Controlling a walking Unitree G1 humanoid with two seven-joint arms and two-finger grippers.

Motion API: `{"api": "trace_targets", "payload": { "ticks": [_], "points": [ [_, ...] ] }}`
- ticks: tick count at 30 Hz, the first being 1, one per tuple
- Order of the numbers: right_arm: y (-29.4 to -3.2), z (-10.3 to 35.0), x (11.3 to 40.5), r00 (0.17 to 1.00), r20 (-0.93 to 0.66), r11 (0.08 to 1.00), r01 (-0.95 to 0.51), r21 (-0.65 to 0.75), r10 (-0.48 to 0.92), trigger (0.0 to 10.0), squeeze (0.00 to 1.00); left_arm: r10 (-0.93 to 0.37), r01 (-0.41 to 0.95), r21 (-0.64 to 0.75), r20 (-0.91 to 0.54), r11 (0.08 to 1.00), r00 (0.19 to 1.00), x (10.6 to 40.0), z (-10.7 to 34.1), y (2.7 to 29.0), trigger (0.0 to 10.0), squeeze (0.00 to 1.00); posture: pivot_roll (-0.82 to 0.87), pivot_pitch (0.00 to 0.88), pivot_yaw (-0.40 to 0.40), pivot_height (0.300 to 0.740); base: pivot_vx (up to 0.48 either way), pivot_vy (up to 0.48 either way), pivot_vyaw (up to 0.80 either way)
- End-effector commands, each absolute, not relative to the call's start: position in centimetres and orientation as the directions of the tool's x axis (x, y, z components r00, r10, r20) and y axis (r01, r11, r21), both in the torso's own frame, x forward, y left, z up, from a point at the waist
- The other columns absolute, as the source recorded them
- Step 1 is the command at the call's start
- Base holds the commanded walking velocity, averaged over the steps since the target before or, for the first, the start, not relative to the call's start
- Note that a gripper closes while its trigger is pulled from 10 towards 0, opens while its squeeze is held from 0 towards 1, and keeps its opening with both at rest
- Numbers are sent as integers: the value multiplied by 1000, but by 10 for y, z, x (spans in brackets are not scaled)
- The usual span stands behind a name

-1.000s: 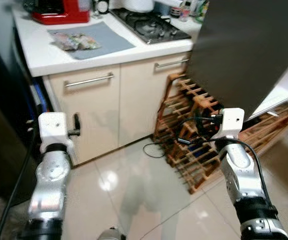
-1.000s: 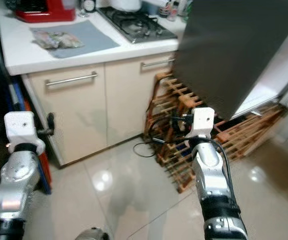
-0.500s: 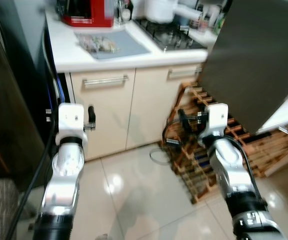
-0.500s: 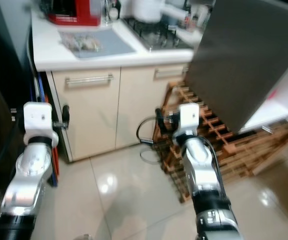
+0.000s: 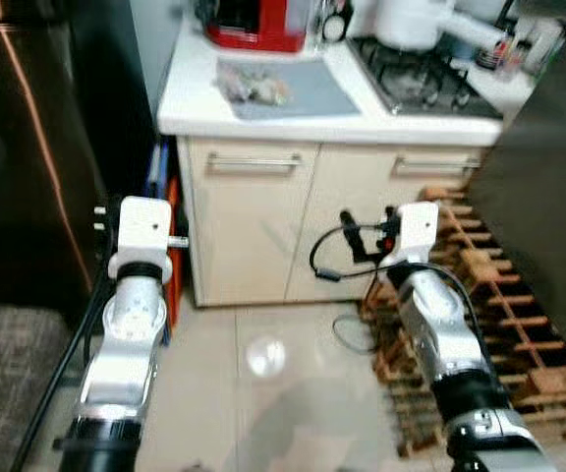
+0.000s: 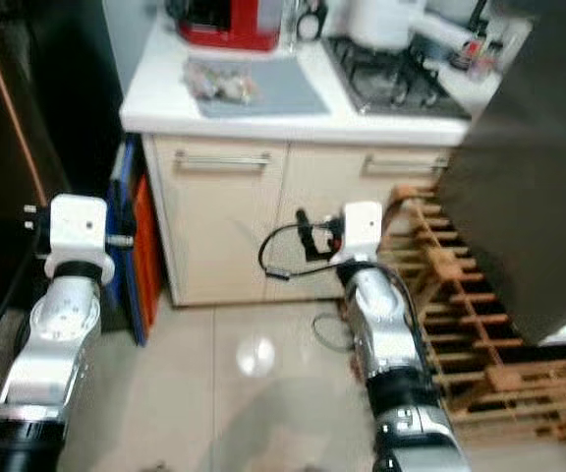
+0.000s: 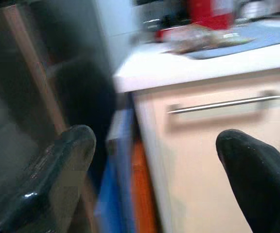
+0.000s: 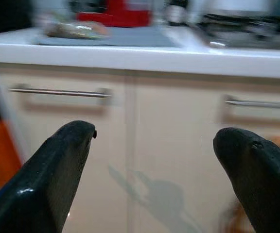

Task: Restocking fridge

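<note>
Cabinets [image 5: 263, 221] with two bar handles are faced, under a white counter [image 5: 180, 93]. On the counter a grey mat [image 5: 308, 87] is laid, and a clear bag [image 5: 252, 87] of mixed items rests on the mat's near left part. Behind the mat a red appliance [image 5: 255, 22] stands; to its right a gas hob [image 5: 430, 84] carries a white pot [image 5: 408, 22], with small bottles [image 5: 504, 49] further right. A wooden rack [image 5: 499, 315] lies on the tiled floor [image 5: 263, 393] to the right of the cabinets, and a loose black cable [image 5: 347, 329] lies on the floor at its near edge. Blue and orange flat items [image 5: 165, 211] are wedged upright between the cabinets and a dark tall unit [image 5: 37, 147] on the left. The fridge door [image 5: 548, 197], dark grey and plain, is seen at the right edge, above the rack; its interior cannot be made out.

Both arms are held forward at mid height, well short of the cabinets. The left gripper [image 7: 154, 165] is pointed at the left cabinet corner, fingers [image 7: 57, 179] spread wide and nothing between them. The right gripper [image 8: 154, 160] is aimed at the cabinet fronts, fingers [image 8: 57, 170] likewise spread and empty. The wrist views are blurred.
</note>
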State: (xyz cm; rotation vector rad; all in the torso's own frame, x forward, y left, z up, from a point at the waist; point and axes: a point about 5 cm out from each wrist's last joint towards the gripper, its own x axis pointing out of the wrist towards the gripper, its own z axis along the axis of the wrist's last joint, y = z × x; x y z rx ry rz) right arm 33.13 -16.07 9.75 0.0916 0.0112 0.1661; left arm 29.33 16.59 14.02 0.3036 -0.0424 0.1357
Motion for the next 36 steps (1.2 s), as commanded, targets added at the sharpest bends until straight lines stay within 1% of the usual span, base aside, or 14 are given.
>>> {"api": "trace_targets", "payload": {
  "ticks": [1,5,8,11,13,16,22,23,27,31,33,36],
  "points": [
    [-159,98,332,987,-4,981,-157,112,158,10000,0,123,-140,309,74,941,990,296,146,168,10000,0,72,0,-48,740,0,0,0],
    [-166,97,329,996,12,989,-91,118,91,10000,0,32,-79,369,131,926,991,303,163,162,10000,0,51,0,-23,740,0,0,0],
    [-164,96,326,997,13,989,-81,125,80,10000,0,23,-70,376,128,924,992,304,164,161,10000,0,47,0,5,740,0,0,0],
    [-162,94,324,997,12,988,-75,134,74,10000,0,29,-68,365,111,928,993,304,164,162,10000,0,46,0,12,740,0,0,0],
    [-160,94,323,996,14,986,-86,141,85,10000,0,36,-71,360,105,930,994,303,164,163,10000,0,46,0,12,740,0,0,0],
    [-151,98,322,989,43,980,-145,135,141,10000,0,40,-70,347,92,935,995,302,162,161,10000,0,42,0,15,740,0,0,598],
    [-148,100,324,987,53,978,-158,139,152,10000,0,34,-64,335,96,940,995,303,162,159,10000,0,48,0,9,740,0,0,531],
    [-148,101,325,987,46,979,-157,126,153,10000,0,12,-44,308,105,950,994,303,164,157,10000,0,48,0,9,740,0,0,0],
    [-147,106,327,987,57,982,-154,113,148,10000,0,-24,-11,277,123,961,992,304,169,153,10000,0,37,0,3,740,459,0,0],
    [-147,113,328,986,84,982,-155,103,147,10000,0,-15,-22,267,138,963,990,306,173,153,10000,0,38,0,0,740,480,0,0],
    [-146,122,330,980,122,981,-170,89,159,10000,0,0,-37,239,151,970,988,309,176,153,10000,0,38,0,-6,740,480,0,0],
    [-143,131,336,976,149,980,-174,92,159,10000,0,-6,-31,233,159,972,987,312,177,151,10000,0,43,0,-18,740,480,0,454]
  ]
}}
